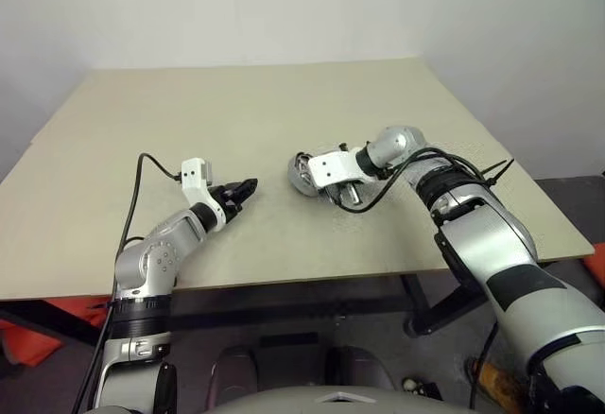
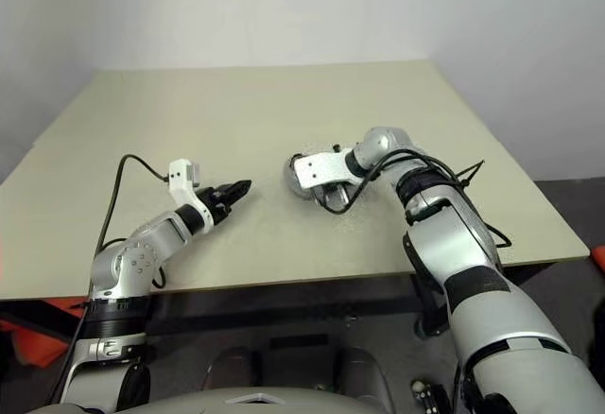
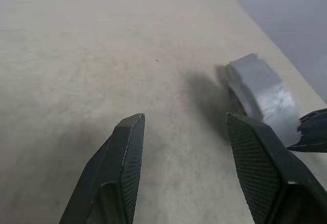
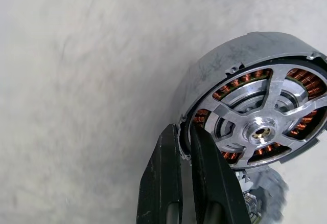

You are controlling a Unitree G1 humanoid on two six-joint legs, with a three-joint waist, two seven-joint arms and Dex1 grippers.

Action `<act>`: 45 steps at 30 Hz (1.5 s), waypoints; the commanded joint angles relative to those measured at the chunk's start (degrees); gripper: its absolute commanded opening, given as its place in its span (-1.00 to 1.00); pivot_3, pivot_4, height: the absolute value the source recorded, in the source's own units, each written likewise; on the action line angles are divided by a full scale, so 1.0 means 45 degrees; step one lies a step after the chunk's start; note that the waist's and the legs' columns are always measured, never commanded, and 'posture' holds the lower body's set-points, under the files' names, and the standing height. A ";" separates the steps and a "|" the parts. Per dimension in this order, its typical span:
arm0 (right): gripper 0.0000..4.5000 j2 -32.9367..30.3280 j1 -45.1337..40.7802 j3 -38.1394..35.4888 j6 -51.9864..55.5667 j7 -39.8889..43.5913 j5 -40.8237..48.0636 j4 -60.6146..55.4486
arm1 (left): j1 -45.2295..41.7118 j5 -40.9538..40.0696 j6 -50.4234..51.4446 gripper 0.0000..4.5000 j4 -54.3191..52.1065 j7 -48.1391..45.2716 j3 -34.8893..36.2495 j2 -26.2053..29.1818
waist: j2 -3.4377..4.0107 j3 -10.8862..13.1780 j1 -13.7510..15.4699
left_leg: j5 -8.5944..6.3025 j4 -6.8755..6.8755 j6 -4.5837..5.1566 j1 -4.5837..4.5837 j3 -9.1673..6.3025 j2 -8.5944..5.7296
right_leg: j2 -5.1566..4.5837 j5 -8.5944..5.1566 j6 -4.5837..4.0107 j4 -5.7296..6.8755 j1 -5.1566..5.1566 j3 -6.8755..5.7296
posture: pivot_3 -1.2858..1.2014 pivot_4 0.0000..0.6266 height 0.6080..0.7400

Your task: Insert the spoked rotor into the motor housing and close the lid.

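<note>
While lifted clear of worktop (image 1: 236, 102): motor housing (image 4: 232, 63), spoked rotor (image 4: 265, 127) seated inside.
Right fingers (image 4: 186, 147): pinched on housing rim.
Left fingers (image 3: 184, 132): half open, empty, housing just beyond.
Handling: likely heavy, rigid, smooth metal; hold by rim, avoid copper windings.

One motor housing (image 4: 240, 60), one spoked rotor (image 4: 263, 129)

Silver-grey jointed arms, black bands, white wrist blocks, looping black cables, black textured fingers (image 3: 125, 157)
</note>
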 commanded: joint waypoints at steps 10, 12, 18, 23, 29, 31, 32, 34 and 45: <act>-0.99 0.1237 0.0573 -0.1180 0.6542 0.1312 0.2228 -0.3998 | 0.0245 -0.0080 -0.0174 0.21 -0.0792 0.0072 0.0487 0.0144 | 0.0004 0.0002 0.0060 | -0.0022 -0.0001 -0.0006 -0.0027 -0.0003 0.0003 | 0.0000 0.0004 -0.0008 0.0001 -0.0023 -0.0004 | 0.03 -1.00 1.00; -0.99 0.1435 0.0608 -0.1156 0.7305 0.1067 0.2260 -0.4228 | 0.0322 -0.0110 -0.0149 0.21 -0.0928 0.0136 0.0521 0.0133 | 0.0003 0.0002 0.0072 | -0.0021 0.0000 -0.0008 -0.0025 -0.0004 0.0004 | 0.0000 0.0004 -0.0006 0.0001 -0.0023 -0.0003 | 0.03 -1.00 1.00; -0.99 0.1930 0.0814 -0.0892 0.8551 0.0667 0.2192 -0.4665 | 0.0501 -0.0141 -0.0199 0.21 -0.1153 0.0281 0.0732 0.0148 | 0.0004 0.0003 0.0128 | -0.0018 0.0006 -0.0015 -0.0024 -0.0010 0.0002 | -0.0002 -0.0003 0.0004 0.0001 -0.0021 -0.0002 | 0.03 -1.00 1.00; -0.99 0.2236 0.0987 -0.0537 0.8760 0.0151 0.1854 -0.4158 | 0.0545 -0.0148 -0.0213 0.21 -0.1240 0.0336 0.0878 0.0148 | 0.0005 0.0003 0.0126 | -0.0017 0.0005 -0.0018 -0.0018 -0.0012 0.0003 | -0.0002 -0.0032 0.0055 0.0001 -0.0019 -0.0002 | 0.03 -1.00 1.00; -0.70 0.2421 0.0897 -0.0528 0.8961 -0.0295 0.1943 -0.3639 | 0.0617 -0.0124 -0.0233 0.21 -0.1328 0.0377 0.0906 0.0106 | 0.0005 0.0003 0.0272 | -0.0017 0.0005 -0.0019 -0.0014 -0.0012 0.0000 | -0.0004 -0.0033 0.0055 0.0001 -0.0012 0.0001 | 0.03 -1.00 1.00; -0.44 0.2413 0.0863 -0.0571 0.8771 -0.0615 0.1927 -0.3551 | 0.0648 -0.0118 -0.0233 0.21 -0.1369 0.0390 0.0901 0.0095 | 0.0006 0.0004 0.0319 | -0.0017 0.0005 -0.0020 -0.0008 -0.0011 0.0001 | -0.0004 -0.0033 0.0055 0.0001 -0.0010 0.0001 | 0.03 -1.00 1.00; -0.27 0.2388 0.0834 -0.0592 0.8637 -0.0745 0.1926 -0.3507 | 0.0656 -0.0115 -0.0231 0.21 -0.1382 0.0388 0.0901 0.0093 | 0.0006 0.0004 0.0322 | -0.0017 0.0005 -0.0020 -0.0007 -0.0011 0.0001 | -0.0004 -0.0034 0.0058 0.0001 -0.0009 0.0001 | 0.03 -1.00 1.00; 0.03 0.2339 0.0790 -0.0633 0.8591 -0.0788 0.1993 -0.3511 | 0.0666 -0.0115 -0.0231 0.21 -0.1381 0.0371 0.0909 0.0107 | 0.0006 0.0004 0.0320 | -0.0016 0.0005 -0.0022 0.0000 -0.0012 0.0001 | -0.0004 -0.0039 0.0066 0.0001 -0.0004 0.0001 | 0.03 -1.00 1.00; 0.98 0.2398 0.1116 -0.2852 1.0337 -0.2283 0.3909 -0.5121 | 0.0610 0.0351 -0.0767 0.21 -0.1296 -0.0062 0.0522 0.0317 | 0.0006 0.0004 0.0319 | -0.0013 0.0001 -0.0028 0.0014 -0.0011 0.0002 | -0.0002 -0.0046 0.0079 0.0002 0.0002 0.0003 | 0.03 -1.00 1.00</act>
